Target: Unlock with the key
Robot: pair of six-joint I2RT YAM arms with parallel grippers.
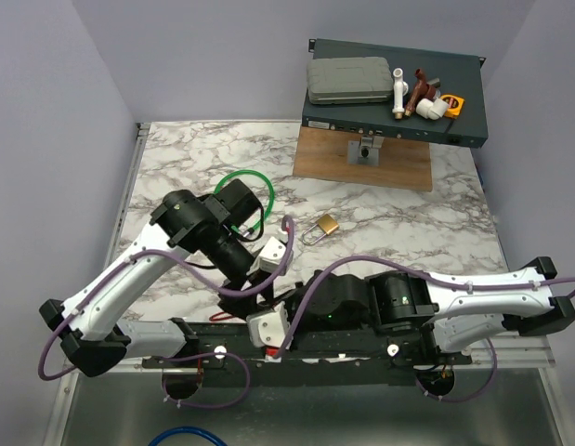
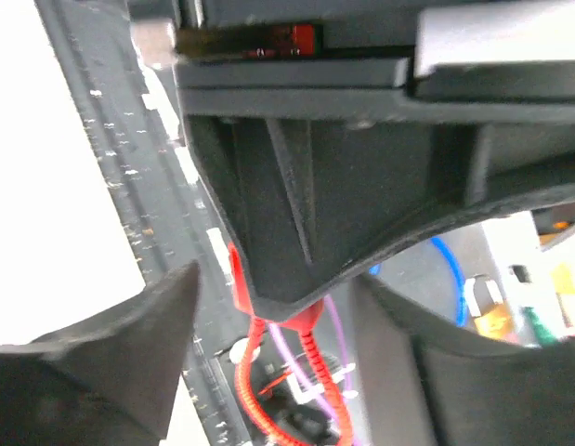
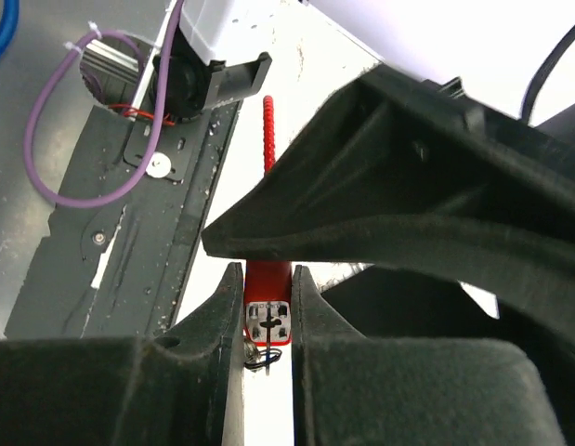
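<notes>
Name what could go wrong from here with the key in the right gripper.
1. The right gripper pinches the key only by its small red head, so it may twist or slip on the way to the padlock.
2. The red cord trails past the left gripper, which sits very close, and could snag as the arms part.

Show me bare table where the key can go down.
Bare marble right of the padlock, up to the table edge; more far left, behind the green cable loop. Crowded near centre, where left arm and right arm meet.
</notes>
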